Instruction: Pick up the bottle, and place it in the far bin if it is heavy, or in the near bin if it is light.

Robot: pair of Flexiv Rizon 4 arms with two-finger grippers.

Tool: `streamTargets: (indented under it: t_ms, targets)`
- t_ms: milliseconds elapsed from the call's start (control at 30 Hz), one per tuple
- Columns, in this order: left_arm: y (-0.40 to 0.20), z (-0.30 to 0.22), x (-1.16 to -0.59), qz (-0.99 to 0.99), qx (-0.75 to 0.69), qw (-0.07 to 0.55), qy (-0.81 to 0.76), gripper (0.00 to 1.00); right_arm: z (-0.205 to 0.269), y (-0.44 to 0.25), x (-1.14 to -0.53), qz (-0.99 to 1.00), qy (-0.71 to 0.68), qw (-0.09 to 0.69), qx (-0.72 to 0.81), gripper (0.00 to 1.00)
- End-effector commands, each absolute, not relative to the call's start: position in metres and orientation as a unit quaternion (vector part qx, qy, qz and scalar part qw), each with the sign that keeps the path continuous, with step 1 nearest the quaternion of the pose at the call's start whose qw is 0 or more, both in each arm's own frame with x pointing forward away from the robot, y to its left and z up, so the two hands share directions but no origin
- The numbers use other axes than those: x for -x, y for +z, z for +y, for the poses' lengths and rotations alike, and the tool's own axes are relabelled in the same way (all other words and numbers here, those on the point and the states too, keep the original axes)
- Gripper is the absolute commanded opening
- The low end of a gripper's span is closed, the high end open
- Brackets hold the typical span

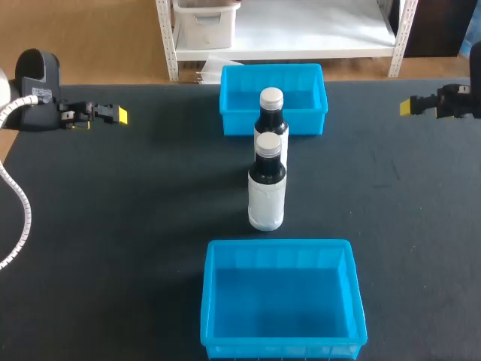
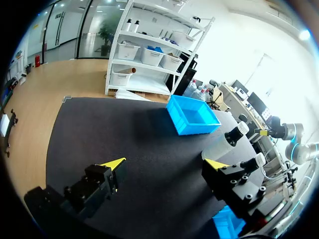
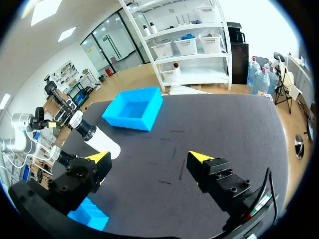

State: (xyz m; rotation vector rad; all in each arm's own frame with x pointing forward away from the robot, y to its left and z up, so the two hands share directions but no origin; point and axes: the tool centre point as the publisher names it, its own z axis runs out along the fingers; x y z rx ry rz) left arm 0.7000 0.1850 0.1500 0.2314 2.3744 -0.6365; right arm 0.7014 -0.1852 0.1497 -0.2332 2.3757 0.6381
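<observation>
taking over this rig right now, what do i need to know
Left arm: jaws open, empty, out at the left.
Right arm: jaws open, empty, out at the right.
Front bottle and rear bottle stand upright in line between far bin and near bin; both bins look empty.
Done: nothing.
Left: lift a bottle, judge its weight, bin it.

The left arm (image 1: 34,94) comes in at the far left side and the right arm (image 1: 460,101) at the far right, their wrists pointing inward so the left gripper (image 1: 114,115) and right gripper (image 1: 409,106) face each other, each with yellow-tipped fingers spread wide apart.
</observation>
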Motion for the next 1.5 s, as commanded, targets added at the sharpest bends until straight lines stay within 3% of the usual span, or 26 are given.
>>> streamTargets:
  t_ms: [33, 800, 967, 1133, 1500]
  targets:
    - [0.150, 0.185, -0.700, 0.908, -0.088, 0.330, -0.243, 1.00, -0.185, 0.150, -0.700, 0.908, 0.242, 0.330, 0.088, 1.00]
    - [0.150, 0.185, -0.700, 0.908, -0.088, 0.330, -0.243, 1.00, -0.185, 0.150, -0.700, 0.908, 0.242, 0.330, 0.088, 1.00]
    - [0.150, 0.185, -0.700, 0.908, -0.088, 0.330, -0.243, 1.00, -0.201, 0.148, -0.709, 0.863, 0.289, 0.321, 0.263, 1.00]
    - [0.150, 0.185, -0.700, 0.908, -0.088, 0.330, -0.243, 1.00, -0.204, 0.151, -0.703, 0.795, 0.325, 0.245, 0.450, 1.00]
    - [0.150, 0.185, -0.700, 0.908, -0.088, 0.330, -0.243, 1.00, -0.207, 0.151, -0.703, 0.794, 0.315, 0.234, 0.464, 1.00]
